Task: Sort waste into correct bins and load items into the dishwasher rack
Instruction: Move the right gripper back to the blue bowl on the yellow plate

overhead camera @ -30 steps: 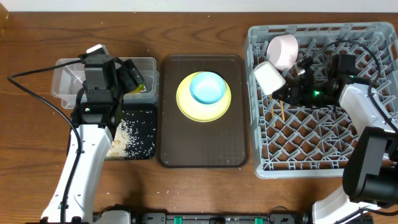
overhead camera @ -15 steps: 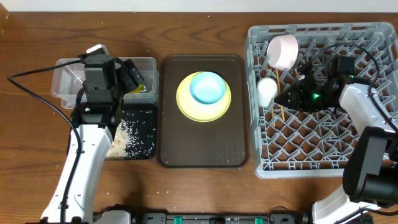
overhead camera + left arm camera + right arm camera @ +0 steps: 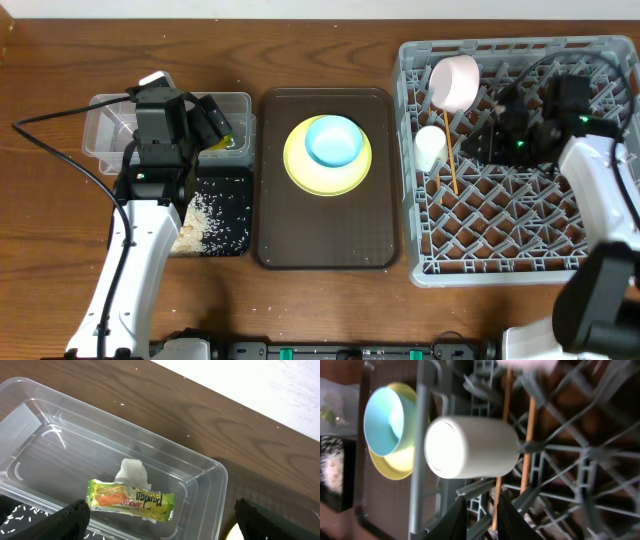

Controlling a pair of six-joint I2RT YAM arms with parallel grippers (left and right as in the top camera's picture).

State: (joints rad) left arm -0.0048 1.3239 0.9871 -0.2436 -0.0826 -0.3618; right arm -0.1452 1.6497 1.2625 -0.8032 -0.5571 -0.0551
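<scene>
My right gripper point(image 3: 474, 143) hovers over the grey dishwasher rack point(image 3: 500, 268), jaws a little apart with nothing between them point(image 3: 481, 517). The small white cup point(image 3: 430, 147) stands upside down by the rack's left wall, free of the fingers point(image 3: 472, 446). The pinkish bowl point(image 3: 455, 82) leans at the rack's back left, with the chopsticks point(image 3: 452, 165) beside the cup. The light blue bowl point(image 3: 333, 141) sits on the yellow-green plate point(image 3: 300, 175). My left gripper point(image 3: 160, 522) stands wide open above the clear tub point(image 3: 210, 467), which holds the snack wrapper point(image 3: 131, 500) and the tissue point(image 3: 133, 473).
The plate and bowl rest on a dark brown serving tray point(image 3: 325, 245) in the middle. A black tray point(image 3: 232, 215) with white rice grains point(image 3: 205, 225) lies in front of the clear tub point(image 3: 110, 120). A few grains lie scattered on the wooden table near the back edge.
The right gripper has let go of the white cup, which now stands in the rack, and has drawn back to the right. The left arm has not moved.
</scene>
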